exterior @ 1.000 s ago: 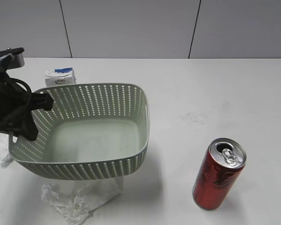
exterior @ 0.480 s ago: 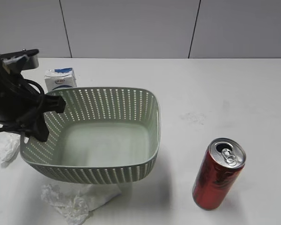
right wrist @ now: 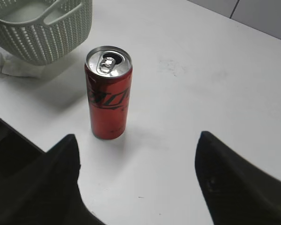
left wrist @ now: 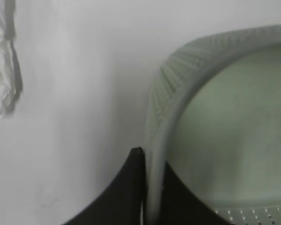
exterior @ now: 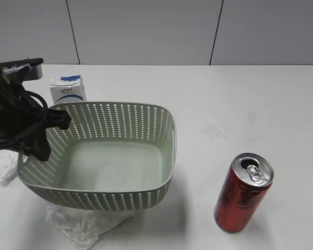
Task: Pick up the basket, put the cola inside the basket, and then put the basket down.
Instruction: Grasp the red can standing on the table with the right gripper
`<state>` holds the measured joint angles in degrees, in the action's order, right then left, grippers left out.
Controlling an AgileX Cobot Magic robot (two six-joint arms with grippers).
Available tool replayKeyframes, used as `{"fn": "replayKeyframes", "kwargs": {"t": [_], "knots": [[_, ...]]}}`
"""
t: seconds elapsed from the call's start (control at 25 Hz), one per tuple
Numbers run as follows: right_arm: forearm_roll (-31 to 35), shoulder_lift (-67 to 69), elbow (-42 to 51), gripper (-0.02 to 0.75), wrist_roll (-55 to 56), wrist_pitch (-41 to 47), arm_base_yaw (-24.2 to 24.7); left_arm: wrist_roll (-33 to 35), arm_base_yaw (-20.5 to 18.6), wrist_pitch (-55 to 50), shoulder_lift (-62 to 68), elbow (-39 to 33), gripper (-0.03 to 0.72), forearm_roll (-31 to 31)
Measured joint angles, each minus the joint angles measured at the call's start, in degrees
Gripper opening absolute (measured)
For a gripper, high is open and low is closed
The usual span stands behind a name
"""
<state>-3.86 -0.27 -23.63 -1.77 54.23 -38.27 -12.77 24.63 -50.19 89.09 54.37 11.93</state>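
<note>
On the left side of the white table (exterior: 261, 99), the left gripper (left wrist: 150, 187) is pinching the basket (exterior: 101, 156) by its left rim, one finger on each side of the wall, so the basket is hanging tilted above crumpled paper (exterior: 81, 224), ready to receive the cola (exterior: 244, 194). That can is standing upright well apart to the right, with bare table all around it. The right gripper (right wrist: 138, 173) is hovering near it with fingers spread wide. A milk carton (exterior: 67, 89) is standing behind the basket.
</note>
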Motion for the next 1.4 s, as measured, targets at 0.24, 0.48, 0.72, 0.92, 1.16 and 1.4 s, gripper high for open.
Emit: {"fn": "replayKeyframes", "kwargs": {"t": [0.24,0.48,0.72,0.92,1.16,1.4], "knots": [[0.0,0.0,0.0,0.583,0.0,0.0,6.2,0.0,-0.1,-0.4,0.0,0.0,-0.003,-0.7],[0.0,0.0,0.0,0.583,0.0,-0.1,22.3,0.0,-0.1,-0.6,0.0,0.0,-0.003,-0.7],[0.0,0.0,0.0,0.583,0.0,-0.1,32.2,-0.2,-0.1,-0.6,0.0,0.0,-0.003,-0.3],[0.0,0.0,0.0,0.583,0.0,-0.1,32.7,-0.2,-0.1,-0.7,0.0,0.0,-0.003,-0.2],[0.0,0.0,0.0,0.583,0.0,-0.1,32.7,-0.2,-0.1,-0.8,0.0,0.0,-0.003,-0.2],[0.1,0.0,-0.6,0.583,0.0,-1.1,32.7,-0.2,-0.1,-0.8,0.0,0.0,-0.003,-0.2]]}}
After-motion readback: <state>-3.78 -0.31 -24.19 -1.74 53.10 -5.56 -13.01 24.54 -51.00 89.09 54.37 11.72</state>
